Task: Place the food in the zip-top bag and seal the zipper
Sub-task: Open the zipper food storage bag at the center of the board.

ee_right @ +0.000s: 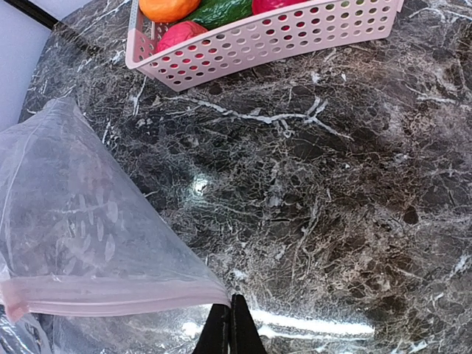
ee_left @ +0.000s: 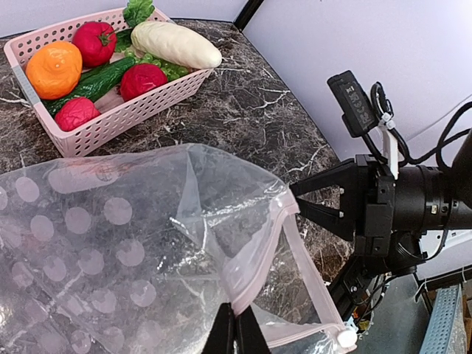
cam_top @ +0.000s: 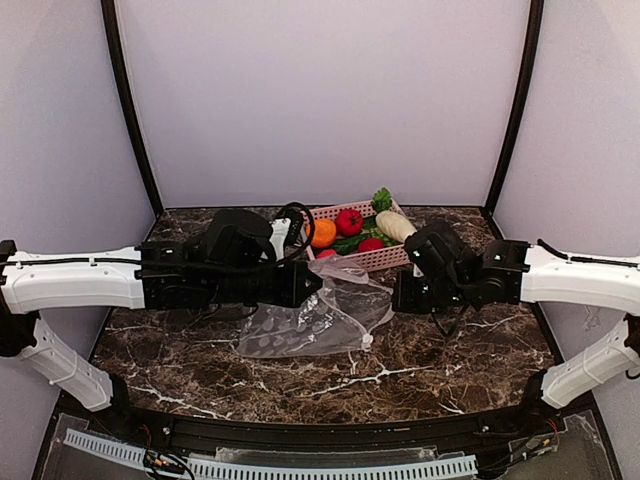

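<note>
Left end effector [ee_left: 236, 333]: tips pressed together, pinching zipper [ee_left: 256, 258] of zip-top bag [ee_left: 110, 243]. Right end effector [ee_right: 230, 324]: pinching opposite mouth edge. Arms stretched inward, low over table [cam_top: 450, 350]. Food [ee_left: 96, 66] in pink basket [ee_left: 133, 110].

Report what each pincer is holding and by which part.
Both hold the zip-top bag by its pink zipper strip. The left pincer pinches one lip partway along the open mouth. The right pincer pinches the strip's end, away from the white slider.
</note>
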Tool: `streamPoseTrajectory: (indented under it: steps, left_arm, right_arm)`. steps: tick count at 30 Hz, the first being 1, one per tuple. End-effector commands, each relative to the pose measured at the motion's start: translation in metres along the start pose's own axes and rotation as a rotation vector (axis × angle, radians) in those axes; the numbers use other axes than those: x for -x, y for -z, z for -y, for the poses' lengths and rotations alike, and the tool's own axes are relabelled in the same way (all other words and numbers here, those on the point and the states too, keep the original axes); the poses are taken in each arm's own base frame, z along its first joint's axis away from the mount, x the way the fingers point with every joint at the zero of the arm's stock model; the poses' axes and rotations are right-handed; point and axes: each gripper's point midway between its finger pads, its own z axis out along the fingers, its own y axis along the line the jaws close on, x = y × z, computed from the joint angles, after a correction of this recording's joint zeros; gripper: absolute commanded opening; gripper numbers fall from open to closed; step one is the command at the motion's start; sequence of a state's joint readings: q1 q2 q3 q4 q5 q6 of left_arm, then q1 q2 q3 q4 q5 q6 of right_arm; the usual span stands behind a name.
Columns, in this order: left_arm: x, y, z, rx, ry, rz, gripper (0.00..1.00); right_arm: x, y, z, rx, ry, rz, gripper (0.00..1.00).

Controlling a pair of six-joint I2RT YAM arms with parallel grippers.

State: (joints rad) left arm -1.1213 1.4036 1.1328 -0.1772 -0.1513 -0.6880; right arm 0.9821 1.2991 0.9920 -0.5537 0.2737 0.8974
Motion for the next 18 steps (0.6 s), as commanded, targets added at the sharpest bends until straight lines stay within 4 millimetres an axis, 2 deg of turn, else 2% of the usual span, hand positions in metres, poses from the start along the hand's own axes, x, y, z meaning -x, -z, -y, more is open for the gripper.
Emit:
streamPoseTrajectory:
  steps: [1, 3, 10, 14, 18]
  left_arm:
    - [-0.001, 0.018, -0.008, 0.017, 0.009, 0.009, 0.01]
    - [-0.003, 0.018, -0.006, 0.003, 0.009, -0.001, 0.01]
    - [-0.008, 0.008, 0.007, -0.06, 0.008, -0.027, 0.01]
    - [-0.007, 0.004, 0.012, -0.082, 0.009, -0.025, 0.01]
    - [-0.006, 0.004, 0.014, -0.092, 0.011, -0.02, 0.01]
  right_arm:
    - [-0.004, -0.006, 0.018, -0.055, -0.011, -0.006, 0.0]
    - [-0.001, -0.003, 0.006, 0.007, 0.023, -0.002, 0.03]
    - [0.006, 0.018, -0.049, 0.299, 0.119, 0.013, 0.29]
    - [0.008, 0.031, -0.066, 0.393, 0.145, 0.03, 0.53]
    - [0.01, 0.037, -0.071, 0.426, 0.148, 0.053, 0.74]
